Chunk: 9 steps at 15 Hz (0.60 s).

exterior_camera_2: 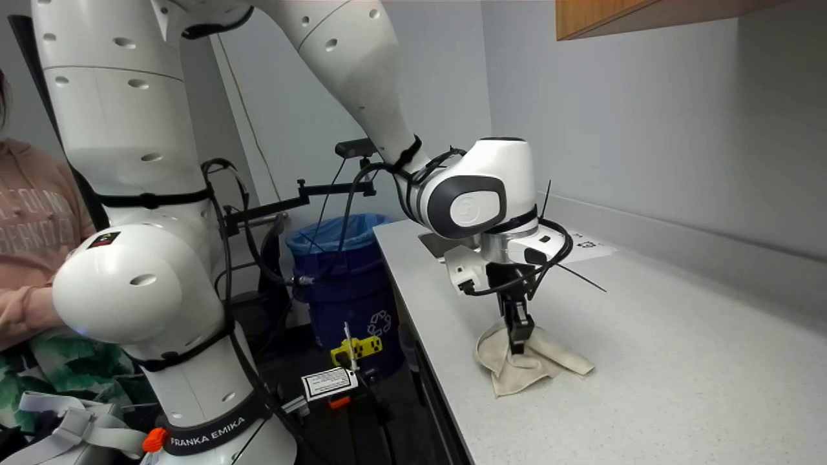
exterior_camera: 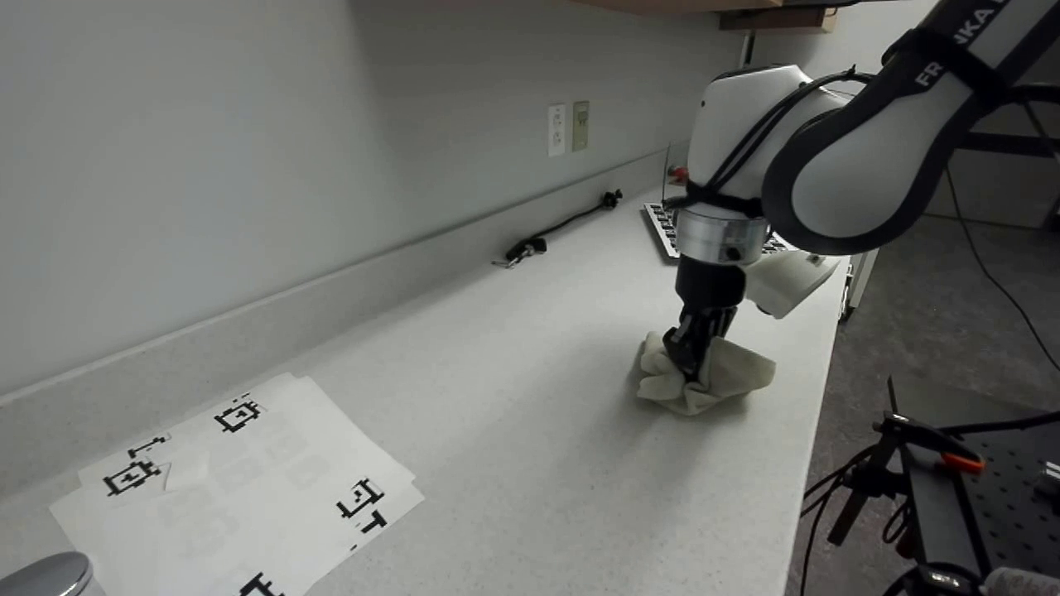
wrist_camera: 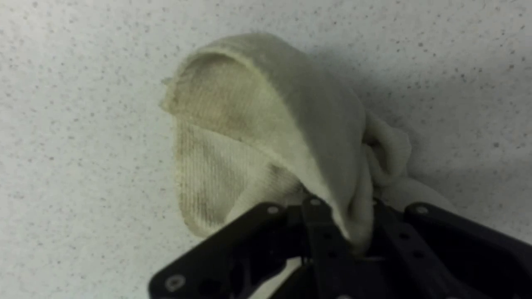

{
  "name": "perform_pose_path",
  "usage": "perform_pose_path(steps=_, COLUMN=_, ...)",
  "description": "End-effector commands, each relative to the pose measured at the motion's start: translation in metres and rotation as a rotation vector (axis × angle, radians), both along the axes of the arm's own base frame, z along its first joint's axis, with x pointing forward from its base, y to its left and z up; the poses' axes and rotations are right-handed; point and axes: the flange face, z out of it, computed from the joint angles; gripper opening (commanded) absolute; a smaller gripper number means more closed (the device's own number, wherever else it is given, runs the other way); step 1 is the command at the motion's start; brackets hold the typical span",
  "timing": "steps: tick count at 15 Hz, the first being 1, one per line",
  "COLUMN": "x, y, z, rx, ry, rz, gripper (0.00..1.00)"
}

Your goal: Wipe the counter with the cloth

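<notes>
A beige-grey cloth [exterior_camera: 741, 368] lies crumpled on the pale speckled counter [exterior_camera: 530, 364]. It also shows in an exterior view [exterior_camera_2: 510, 378], near the counter's front edge. In the wrist view the cloth [wrist_camera: 226, 95] rises in a fold between the fingers, with a loose flap spread to the left. My gripper [exterior_camera: 691, 364] points down and is shut on the cloth; it also shows in an exterior view [exterior_camera_2: 518, 342] and in the wrist view [wrist_camera: 341, 207]. The fingertips are partly hidden by the cloth. The cloth's lower parts touch the counter [wrist_camera: 83, 166].
White sheets with black markers [exterior_camera: 248, 497] lie on the counter, with a silver-lidded item [exterior_camera: 50, 573] beside them. A black cable [exterior_camera: 571, 219] lies along the backsplash. A keyboard [exterior_camera: 662, 228] is behind the arm. A blue bin [exterior_camera_2: 349, 290] stands beside the counter's front edge. A person [exterior_camera_2: 32, 226] sits behind the arm.
</notes>
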Motion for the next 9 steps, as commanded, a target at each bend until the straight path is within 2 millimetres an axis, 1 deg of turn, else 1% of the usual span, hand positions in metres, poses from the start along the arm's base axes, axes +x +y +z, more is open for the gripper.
perform_pose_path(steps=1, x=0.01, y=0.041, z=0.004, rx=0.008, ry=-0.005, rz=0.058, gripper=0.03)
perform_pose_path(steps=6, x=0.035, y=0.112, z=-0.001, rx=0.022, ry=0.0, rz=0.214, gripper=0.03)
perform_pose_path(steps=8, x=0.044, y=0.133, z=-0.003, rx=0.024, ry=0.005, rz=0.262, gripper=0.03)
perform_pose_path(steps=9, x=0.047, y=0.138, z=-0.003, rx=0.023, ry=0.008, rz=0.276, gripper=0.03)
